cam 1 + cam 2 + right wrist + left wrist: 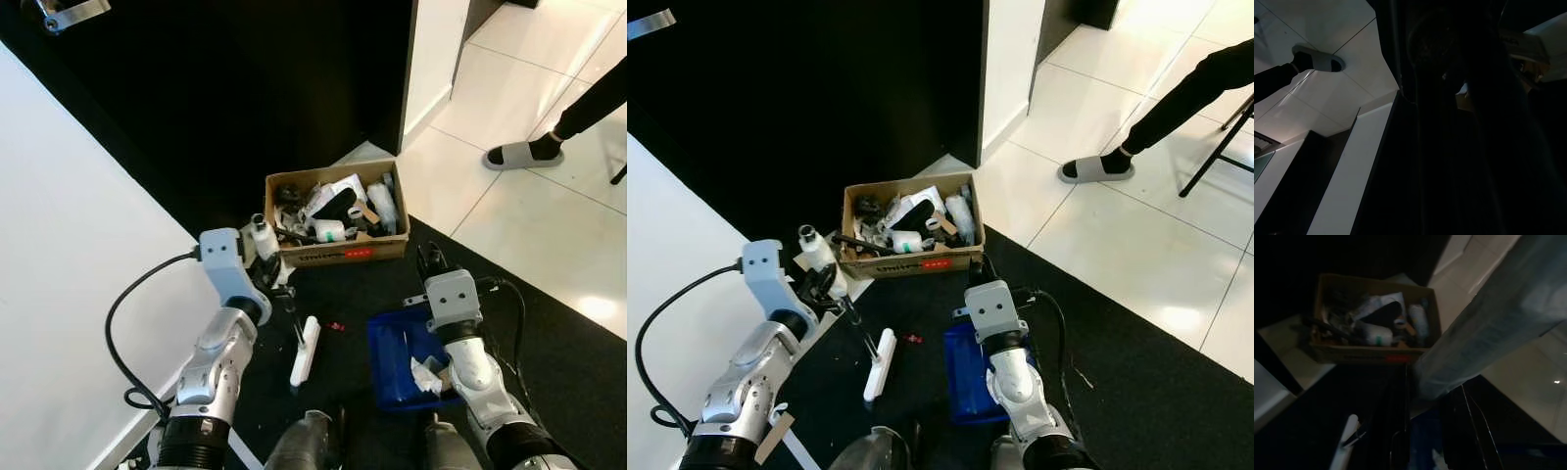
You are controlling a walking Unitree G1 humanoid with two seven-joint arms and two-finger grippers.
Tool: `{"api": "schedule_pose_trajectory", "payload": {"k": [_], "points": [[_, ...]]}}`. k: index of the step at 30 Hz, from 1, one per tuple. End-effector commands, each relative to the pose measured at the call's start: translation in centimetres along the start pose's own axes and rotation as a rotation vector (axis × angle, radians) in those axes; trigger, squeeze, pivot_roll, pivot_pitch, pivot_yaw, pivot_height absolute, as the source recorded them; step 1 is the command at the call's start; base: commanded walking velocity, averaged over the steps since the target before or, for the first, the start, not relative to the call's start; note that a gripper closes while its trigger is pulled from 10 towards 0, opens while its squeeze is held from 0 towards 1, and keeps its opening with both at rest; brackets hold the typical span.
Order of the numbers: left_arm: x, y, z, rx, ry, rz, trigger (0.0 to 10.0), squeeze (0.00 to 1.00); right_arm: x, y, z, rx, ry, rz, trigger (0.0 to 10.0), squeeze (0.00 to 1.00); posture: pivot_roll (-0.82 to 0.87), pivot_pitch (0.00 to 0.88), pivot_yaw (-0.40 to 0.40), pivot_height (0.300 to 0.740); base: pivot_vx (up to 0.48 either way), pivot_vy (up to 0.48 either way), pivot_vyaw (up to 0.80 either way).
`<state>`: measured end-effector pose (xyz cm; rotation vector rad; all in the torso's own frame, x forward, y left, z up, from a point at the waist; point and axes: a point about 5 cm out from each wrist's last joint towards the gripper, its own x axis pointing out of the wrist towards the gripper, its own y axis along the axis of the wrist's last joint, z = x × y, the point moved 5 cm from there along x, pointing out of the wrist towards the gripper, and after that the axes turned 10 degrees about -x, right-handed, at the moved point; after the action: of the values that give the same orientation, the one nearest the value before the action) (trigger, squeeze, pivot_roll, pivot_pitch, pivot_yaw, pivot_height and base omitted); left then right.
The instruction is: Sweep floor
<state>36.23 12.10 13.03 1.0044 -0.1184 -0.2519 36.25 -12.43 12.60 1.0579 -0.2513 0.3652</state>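
Left claw (279, 284) clamped on a dark-shafted white hand brush (305, 351) resting on dark carpet beside a blue plastic dustpan (397, 367), whose handle the right claw (428, 262) appears to grip; short, low strokes toward the pan's lip would serve best.

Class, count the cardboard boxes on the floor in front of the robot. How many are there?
1. The cardboard box, full of rubbish, sits on the black mat against the dark wall, ahead of both arms. Others may be hidden beyond the picture.
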Motion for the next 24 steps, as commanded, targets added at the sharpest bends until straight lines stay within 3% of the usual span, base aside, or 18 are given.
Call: {"api": "schedule_pose_trajectory", "payload": {"k": [1, 4, 7, 10, 13, 14, 18, 20, 21, 24], "points": [[-0.6, -1.5, 2.5, -0.090, -0.115, -0.052, 10.0, 0.08, -1.1, -1.1, -1.3, 0.004, 0.044, -0.053, 10.0, 0.00, 0.08, 0.359, 0.159, 0.740, 0.000, 0.000, 0.00], [-1.3, -1.5, 3.3, -0.084, -0.153, -0.072, 10.0, 0.07, -1.0, -1.0, -1.4, 0.006, 0.045, -0.052, 10.0, 0.00, 0.08, 0.356, 0.162, 0.740, 0.000, 0.000, 0.00], [-3.1, -1.5, 3.5, 0.009, -0.199, -0.113, 10.0, 0.07, -1.1, -1.1, -1.4, 0.006, 0.044, -0.055, 10.0, 0.00, 0.09, 0.352, 0.168, 0.740, 0.000, 0.000, 0.00], [-4.1, -0.7, 2.5, 0.045, -0.174, -0.109, 10.0, 0.07, -1.3, -1.3, -1.3, 0.004, 0.042, -0.063, 10.0, 0.00, 0.10, 0.350, 0.170, 0.740, 0.000, 0.000, 0.00], [-4.5, 1.7, 0.4, 0.066, -0.101, -0.055, 10.0, 0.07, -1.3, -1.4, -1.2, 0.003, 0.040, -0.064, 10.0, 0.00, 0.10, 0.348, 0.171, 0.740, 0.000, 0.000, 0.00], [-4.5, 1.7, 0.4, 0.066, -0.101, -0.055, 10.0, 0.07, -1.3, -1.4, -1.2, 0.003, 0.040, -0.064, 10.0, 0.00, 0.10, 0.348, 0.171, 0.740, 0.000, 0.000, 0.00], [-4.6, 6.1, -2.0, 0.120, -0.011, 0.046, 10.0, 0.07, -1.2, -1.4, -1.1, 0.002, 0.038, -0.064, 10.0, 0.00, 0.10, 0.347, 0.168, 0.740, 0.000, 0.000, 0.00], [-4.5, 6.9, -2.3, 0.135, 0.002, 0.066, 10.0, 0.07, -1.2, -1.4, -1.1, 0.002, 0.038, -0.063, 10.0, 0.00, 0.11, 0.346, 0.165, 0.740, 0.000, 0.000, 0.00], [-4.5, 9.2, -3.0, 0.179, 0.040, 0.121, 10.0, 0.07, -1.2, -1.4, -1.1, 0.002, 0.039, -0.063, 10.0, 0.00, 0.11, 0.346, 0.164, 0.740, 0.000, 0.000, 0.00], [-4.4, 10.4, -3.6, 0.216, 0.070, 0.152, 10.0, 0.07, -1.2, -1.4, -1.1, 0.001, 0.040, -0.062, 10.0, 0.00, 0.11, 0.346, 0.164, 0.740, 0.000, 0.000, 0.00]]}}
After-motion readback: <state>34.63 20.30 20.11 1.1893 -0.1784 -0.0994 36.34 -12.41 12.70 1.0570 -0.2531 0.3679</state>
